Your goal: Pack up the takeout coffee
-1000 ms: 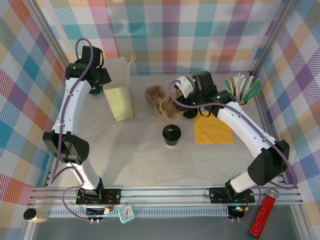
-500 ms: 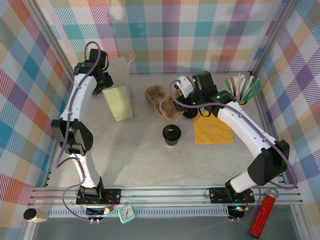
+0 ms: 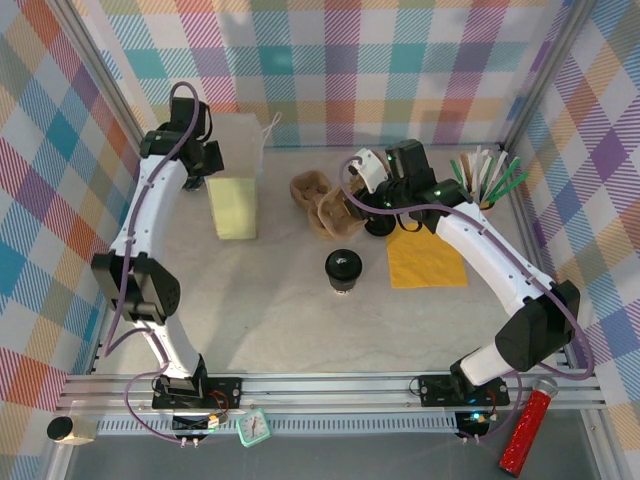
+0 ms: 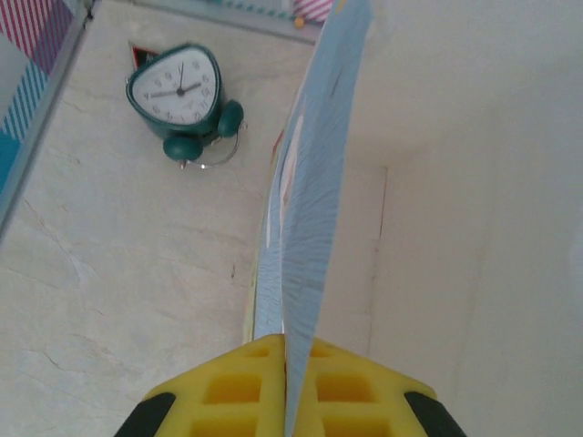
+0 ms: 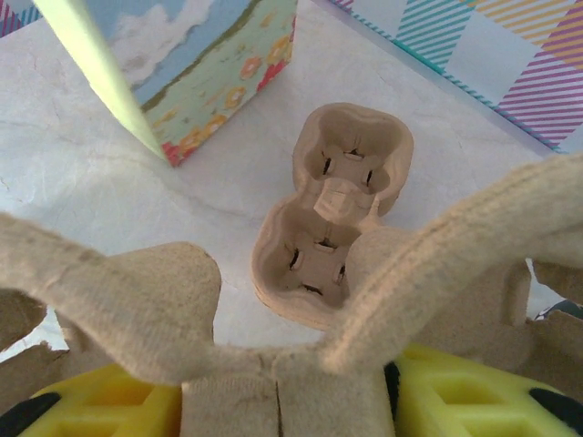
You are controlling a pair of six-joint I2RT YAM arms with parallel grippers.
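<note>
The left fingers are pinched shut on the thin top edge of the paper bag, which stands on the worktop near the back wall. The coffee cup, black with its glossy lid on, stands upright on bare worktop to the right of the bag and nearer the arm bases. It is well apart from the bag and nothing touches it. A brown pulp cup carrier lies open side up a little to the right of the bag. The right fingers are clamped on the middle of a second carrier, which tilts just beside the first. A yellow napkin lies farther right of the bag, past the cup.
</note>
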